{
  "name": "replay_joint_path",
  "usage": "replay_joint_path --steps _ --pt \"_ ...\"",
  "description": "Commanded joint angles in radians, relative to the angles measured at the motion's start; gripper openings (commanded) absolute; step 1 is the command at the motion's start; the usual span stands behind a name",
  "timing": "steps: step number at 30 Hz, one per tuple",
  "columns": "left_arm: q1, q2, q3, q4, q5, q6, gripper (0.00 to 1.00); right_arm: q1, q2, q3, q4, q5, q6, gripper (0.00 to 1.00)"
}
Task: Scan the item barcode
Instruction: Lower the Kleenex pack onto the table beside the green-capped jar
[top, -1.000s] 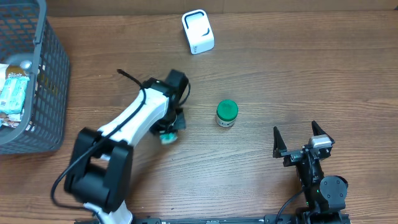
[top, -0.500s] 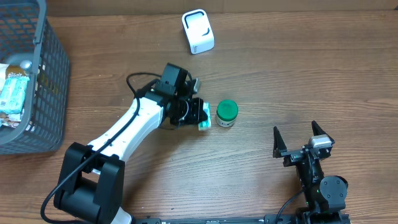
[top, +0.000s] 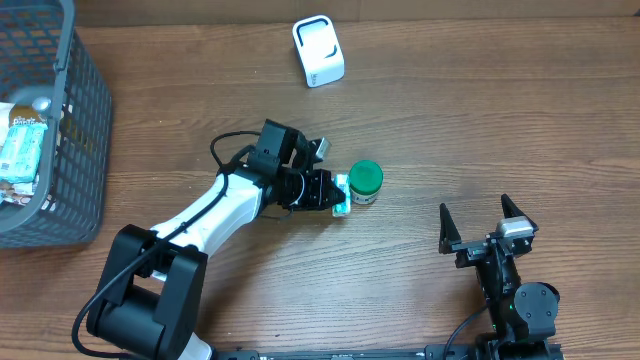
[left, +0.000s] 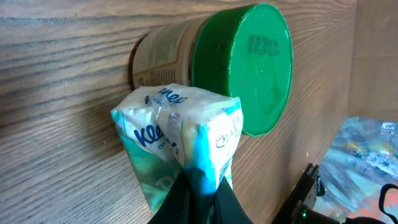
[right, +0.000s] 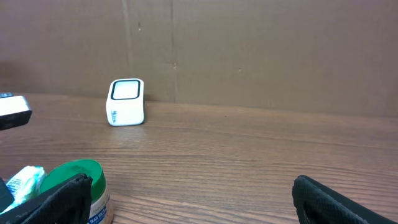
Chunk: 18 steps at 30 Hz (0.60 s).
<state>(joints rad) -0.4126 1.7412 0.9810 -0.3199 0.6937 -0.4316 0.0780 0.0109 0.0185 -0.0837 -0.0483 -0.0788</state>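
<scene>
The left claw (top: 332, 190) is clenched on a small tissue pack (top: 341, 193). From overhead, it has swung rightward in the last second and carried the pack across the desk (top: 480, 110) to sit just beside the green-lidded jar (top: 365, 181). I judge the item is secured but not yet presented, since the white scanner (top: 318, 50) stands well apart at the far edge. The right claw (top: 485, 222) is spread wide and empty near the front edge. A grey mesh basket (top: 80, 140) holding more packets sits at the far left.

In the left wrist view, the pack is soft, crinkled film in white and teal, pinched at its lower end so it puckers. Behind it, the jar lies across the frame as a squat cylinder with a paper label and a matte, embossed plastic lid. Whether the pack touches the jar is hard to tell.

In the right wrist view, the scanner is a rounded, glossy box with a pale, dark-rimmed window, standing upright on wood-grain laminate.
</scene>
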Motion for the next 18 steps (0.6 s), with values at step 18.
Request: replay_joint_path --steps 18 --pt "0.000 0.008 -0.100 0.128 -0.031 -0.105 0.05 -0.004 -0.008 -0.011 0.003 -0.002 -0.001 1.00"
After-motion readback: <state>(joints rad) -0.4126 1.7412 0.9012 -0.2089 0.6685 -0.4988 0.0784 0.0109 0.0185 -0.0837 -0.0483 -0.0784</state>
